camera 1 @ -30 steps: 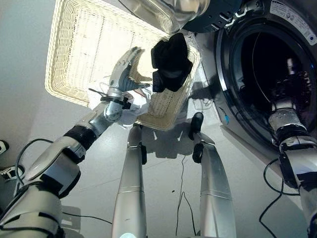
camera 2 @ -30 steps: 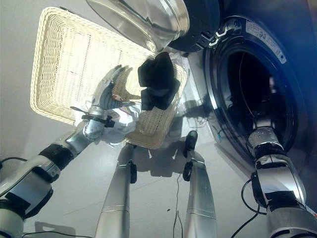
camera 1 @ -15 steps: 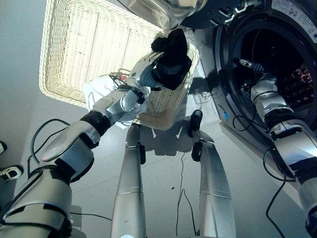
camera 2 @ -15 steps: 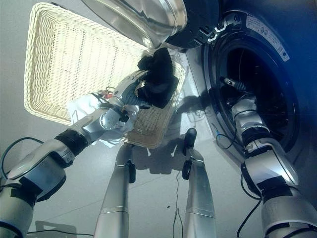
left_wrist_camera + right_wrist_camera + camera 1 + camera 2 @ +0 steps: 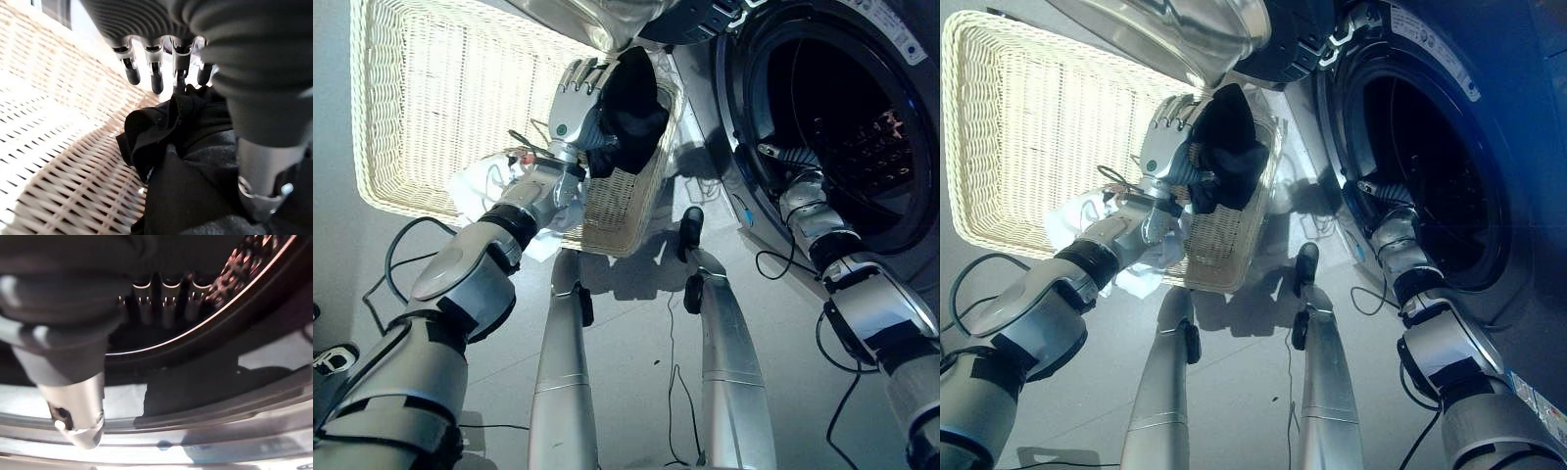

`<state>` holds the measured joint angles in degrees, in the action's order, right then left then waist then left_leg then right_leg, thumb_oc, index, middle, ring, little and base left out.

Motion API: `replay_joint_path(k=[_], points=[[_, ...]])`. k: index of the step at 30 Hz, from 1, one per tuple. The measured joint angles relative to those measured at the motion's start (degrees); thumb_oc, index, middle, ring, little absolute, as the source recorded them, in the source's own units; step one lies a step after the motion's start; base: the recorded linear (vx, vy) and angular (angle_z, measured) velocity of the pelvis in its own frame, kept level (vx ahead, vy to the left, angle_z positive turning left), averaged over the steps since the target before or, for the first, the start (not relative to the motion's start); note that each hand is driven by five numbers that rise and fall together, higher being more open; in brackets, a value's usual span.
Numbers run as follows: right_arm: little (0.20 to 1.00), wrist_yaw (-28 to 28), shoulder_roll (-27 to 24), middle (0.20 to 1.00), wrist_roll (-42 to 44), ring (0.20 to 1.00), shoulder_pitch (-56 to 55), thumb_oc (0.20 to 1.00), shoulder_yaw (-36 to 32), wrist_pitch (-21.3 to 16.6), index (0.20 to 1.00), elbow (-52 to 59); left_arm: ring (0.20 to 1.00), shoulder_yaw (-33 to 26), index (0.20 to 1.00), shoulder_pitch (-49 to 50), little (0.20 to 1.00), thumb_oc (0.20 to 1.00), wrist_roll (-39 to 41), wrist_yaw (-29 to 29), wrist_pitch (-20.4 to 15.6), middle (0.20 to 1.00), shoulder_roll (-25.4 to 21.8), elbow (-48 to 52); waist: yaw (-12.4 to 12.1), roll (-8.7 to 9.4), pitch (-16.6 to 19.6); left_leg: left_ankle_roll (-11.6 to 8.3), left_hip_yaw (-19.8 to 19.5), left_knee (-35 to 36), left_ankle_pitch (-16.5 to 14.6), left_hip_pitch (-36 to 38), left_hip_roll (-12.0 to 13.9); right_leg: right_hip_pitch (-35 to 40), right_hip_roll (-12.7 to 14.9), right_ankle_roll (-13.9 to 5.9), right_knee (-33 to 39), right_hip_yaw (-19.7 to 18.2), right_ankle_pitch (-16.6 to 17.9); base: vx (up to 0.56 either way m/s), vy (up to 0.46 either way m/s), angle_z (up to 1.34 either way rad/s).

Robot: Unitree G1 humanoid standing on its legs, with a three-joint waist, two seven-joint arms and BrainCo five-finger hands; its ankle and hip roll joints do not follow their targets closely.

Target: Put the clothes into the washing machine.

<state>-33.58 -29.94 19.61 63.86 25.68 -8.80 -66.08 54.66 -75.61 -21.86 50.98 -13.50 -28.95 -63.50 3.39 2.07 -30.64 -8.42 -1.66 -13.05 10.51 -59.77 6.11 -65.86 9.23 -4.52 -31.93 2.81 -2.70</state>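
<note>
Black clothes at basket edge, washer door open

Washing machine (image 5: 862,117) stands on the robot's right, its round opening dark and its glass door (image 5: 1175,34) swung open above the basket. A white label with print sits on the rim of the opening, too small to read. Inside, the drum's perforated wall (image 5: 239,269) shows past the right hand's fingers.

Next in size is the pale wicker basket (image 5: 431,108), lying on the grey floor (image 5: 636,392) to the left of the machine. Its woven bottom is bare over most of its width.

The black clothes (image 5: 631,108) hang in a bundle at the basket's edge nearest the machine, draped over the wicker wall. In the left wrist view the dark folds (image 5: 195,161) lie against the weave just below the fingers.

A white cloth (image 5: 480,186) lies crumpled at the basket's near side, beside the left forearm.

The left hand (image 5: 576,98) is against the black bundle with its fingers bent down at the knuckles, the thumb pressed beside the fabric; it is not clenched around the clothes. The right hand (image 5: 781,155) reaches over the lower rim of the machine's opening, its fingers (image 5: 168,308) extended and relaxed, holding nothing.
</note>
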Motion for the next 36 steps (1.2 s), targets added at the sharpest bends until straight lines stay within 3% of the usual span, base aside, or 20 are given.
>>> replay_joint_path(k=[10, 20, 21, 22, 23, 29, 36], points=[[1.000, -1.03, 0.20, 1.000, -1.03, 1.000, 0.29, 1.000, 1.12, -0.09, 1.000, 1.14, 1.000, -0.86, 1.000, -0.45, 1.000, 1.000, 0.09, -3.61, -2.03, 1.000, 0.69, -1.40, 0.35, 0.32, 0.18, 0.29, 0.74, 0.36, 0.01, -0.03, -0.03, 0.25, -0.17, -0.58, 1.80, -0.67, 1.12, 0.00, 0.003, -0.01], [1.000, -1.68, 0.30, 1.000, -1.06, 1.000, 0.18, 1.000, 1.93, -1.08, 1.000, 1.86, 1.000, -1.91, 1.000, -1.61, 1.000, 1.000, 2.54, -11.23, -2.77, 1.000, 0.25, -1.28, 0.33, 1.41, 0.88, 0.74, 0.81, 0.36, -0.12, -0.14, -0.05, 0.35, -0.18, -1.12, 2.68, -0.73, 1.43, 0.00, 0.000, 0.00], [1.000, -1.96, 0.34, 1.000, -1.07, 1.000, 0.17, 1.000, 1.94, -1.07, 1.000, 1.94, 0.956, -1.92, 0.956, -1.63, 0.956, 0.956, 2.89, -11.71, -3.00, 0.956, 0.27, -1.25, 0.33, 1.64, 1.12, 0.75, 0.81, 0.37, -0.12, -0.26, -0.06, 0.35, -0.18, -1.17, 2.93, -0.74, 1.58, 0.00, 0.000, 0.00], [1.000, -2.02, 0.34, 1.000, -1.07, 1.000, 0.17, 1.000, 1.94, -1.07, 1.000, 2.03, 0.831, -1.95, 0.831, -1.65, 0.831, 0.831, 2.93, -11.93, -3.16, 0.831, 0.26, -1.25, 0.33, 1.81, 1.24, 0.81, 0.81, 0.36, -0.07, -0.33, -0.07, 0.36, -0.19, -1.20, 3.09, -0.74, 1.67, 0.00, 0.000, 0.00], [1.000, -2.04, 0.34, 1.000, -1.12, 1.000, 0.16, 1.000, 1.93, -1.07, 1.000, 2.23, 0.200, -1.97, 0.200, -1.67, 0.200, 0.200, 2.94, -12.32, -3.37, 0.200, 0.23, -1.25, 0.33, 2.02, 1.47, 0.88, 0.81, 0.35, -0.01, -0.50, -0.07, 0.36, -0.21, -1.23, 3.36, -0.74, 1.84, 0.00, 0.000, 0.00], [1.000, -2.76, 0.79, 1.000, -1.91, 1.000, 0.11, 1.000, 1.93, -1.07, 1.000, 2.85, 0.200, -1.99, 0.200, -2.16, 0.200, 0.200, 4.89, -15.85, -4.90, 0.200, 0.23, -0.65, 0.23, 3.35, 2.38, 1.21, 0.80, 0.28, 0.13, -1.00, -0.31, 0.43, -0.07, -1.55, 4.16, -0.76, 2.47, 0.00, 0.000, 0.00], [1.000, -3.52, 0.86, 1.000, -2.19, 1.000, -0.02, 1.000, 1.93, -1.08, 1.000, 3.74, 0.200, -2.14, 0.200, -2.17, 0.200, 0.200, 4.95, -15.71, -4.84, 0.200, 0.24, -0.83, 0.31, 3.35, 2.38, 1.34, 0.80, 0.23, 0.25, -0.98, -0.31, 0.43, -0.06, -1.55, 4.11, -0.76, 2.64, 0.00, 0.000, 0.00]])
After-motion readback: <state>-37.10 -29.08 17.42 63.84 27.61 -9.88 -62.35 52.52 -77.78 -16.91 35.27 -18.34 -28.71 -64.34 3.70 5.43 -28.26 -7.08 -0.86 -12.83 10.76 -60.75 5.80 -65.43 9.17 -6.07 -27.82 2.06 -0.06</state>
